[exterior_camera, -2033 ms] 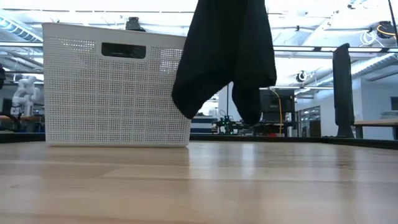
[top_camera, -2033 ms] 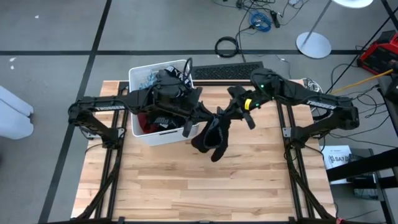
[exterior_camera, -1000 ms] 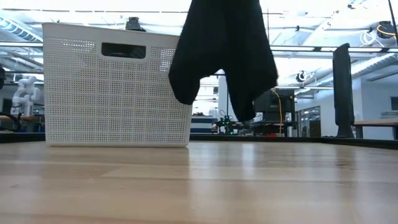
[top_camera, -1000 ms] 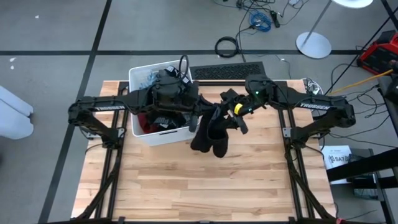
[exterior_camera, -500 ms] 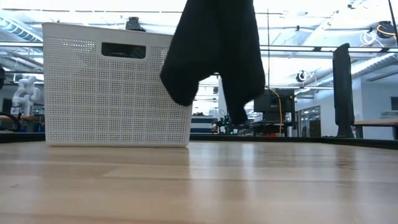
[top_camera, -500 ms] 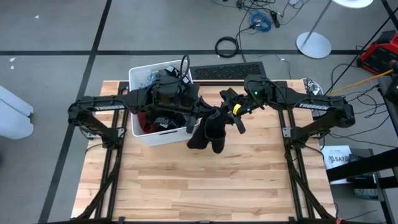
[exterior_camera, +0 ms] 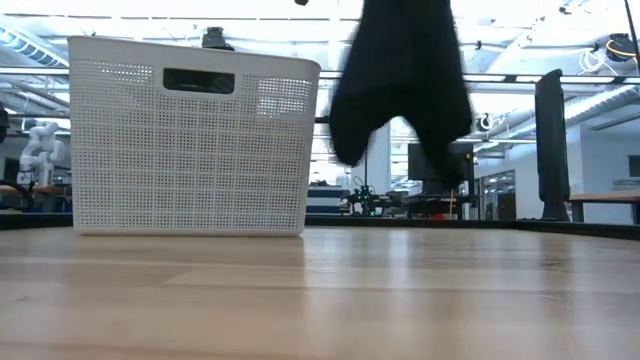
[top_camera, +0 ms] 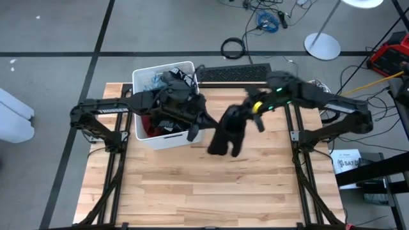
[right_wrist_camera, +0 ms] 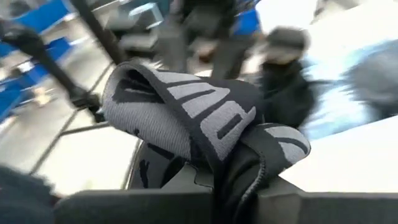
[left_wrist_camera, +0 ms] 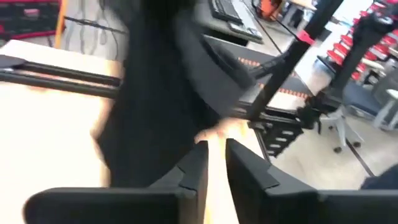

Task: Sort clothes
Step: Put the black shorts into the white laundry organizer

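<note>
Black garment (top_camera: 227, 133): hangs in the air just beside the bin, clear of the worktop (top_camera: 192, 185); grey patterned waistband bunched in the right claw.
Right claw (top_camera: 250, 110): clamped on the garment's waistband, above the worktop's middle.
Left claw (top_camera: 193, 131): at the bin's near corner, beside the garment; fingers (left_wrist_camera: 194, 174) a narrow gap apart, nothing seen between them.
Bin (top_camera: 142, 78): white, on the worktop's far left part; red, dark and pale clothes (top_camera: 152, 125) piled inside.
Sorted so far: no garment lies on the worktop.
Left to do, by my reading: set this one down, then nearly the whole pile.
</note>
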